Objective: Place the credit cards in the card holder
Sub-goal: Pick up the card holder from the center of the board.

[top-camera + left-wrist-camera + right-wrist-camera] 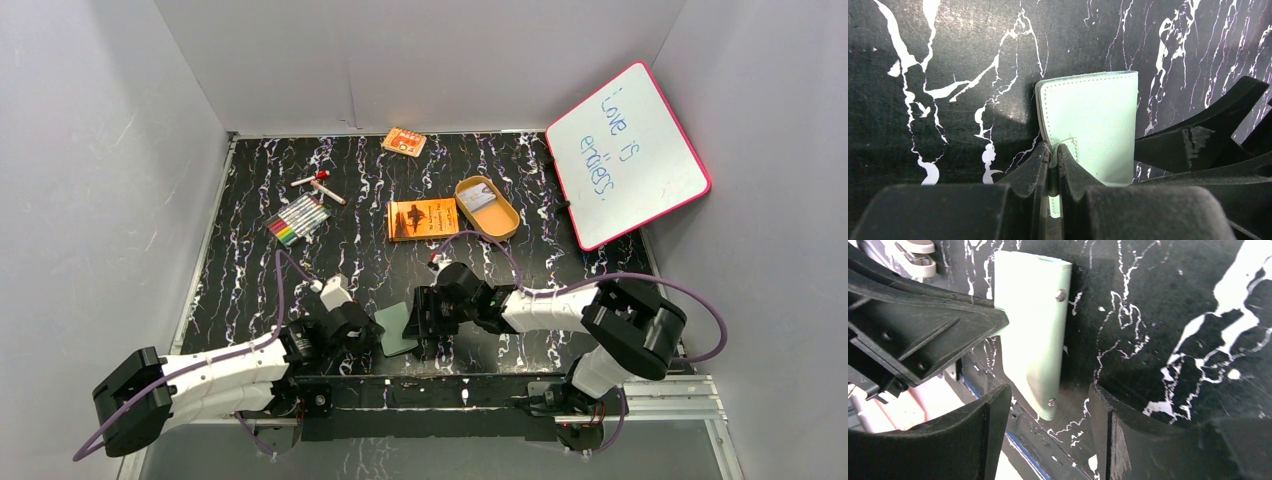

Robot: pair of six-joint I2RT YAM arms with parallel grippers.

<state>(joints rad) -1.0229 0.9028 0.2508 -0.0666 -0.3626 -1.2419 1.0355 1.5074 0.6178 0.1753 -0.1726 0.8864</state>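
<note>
Card holder, pale green and folded shut, at near edge of marbled black table, pinched by its tab in left gripper; right gripper spread wide just beside it; whiteboard lettered "Love is endless"

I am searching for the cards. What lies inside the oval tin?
A pale flat piece lies inside the tan oval tin; it is too small to identify. Anything beneath it is covered.
</note>
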